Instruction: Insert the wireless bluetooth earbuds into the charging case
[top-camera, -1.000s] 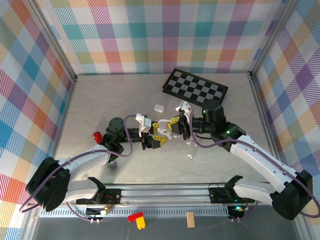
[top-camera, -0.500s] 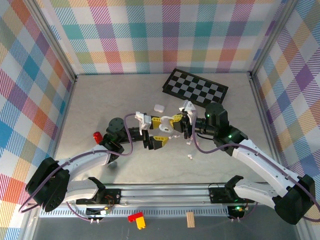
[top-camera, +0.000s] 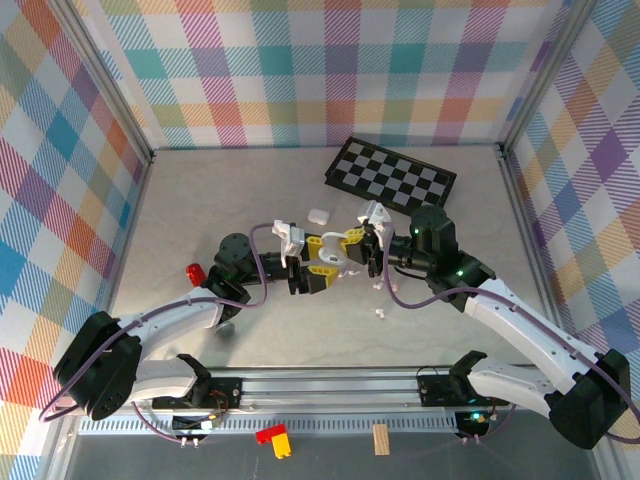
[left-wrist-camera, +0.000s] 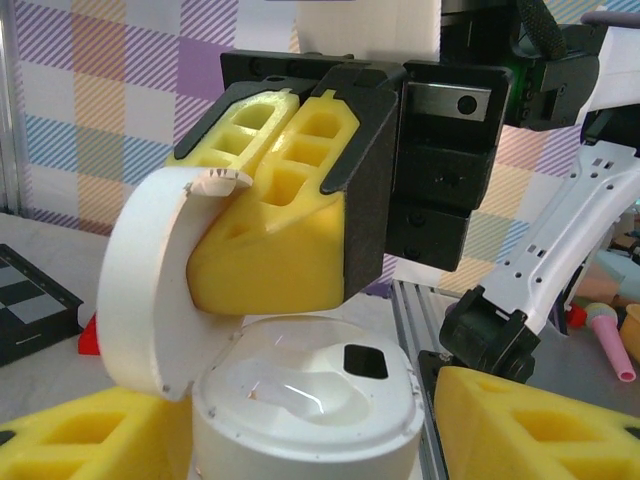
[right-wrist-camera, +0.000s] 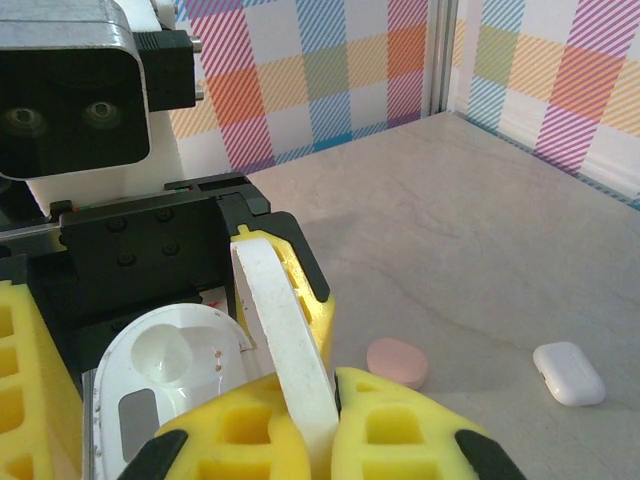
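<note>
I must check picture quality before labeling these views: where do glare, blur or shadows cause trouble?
Left wrist: bright glare in the open case; far background soft. Right wrist: even light; lid, pink case and white case all sharp. Top: soft arm shadows on the table, small things hard to read.

White arms, black joints, purple cables, yellow fingers

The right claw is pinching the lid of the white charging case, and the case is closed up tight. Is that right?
Not quite. The right claw is pinching the lid of the white charging case, but the case is open, not closed up tight. The left wrist view shows the lid swung up off the base.
</note>
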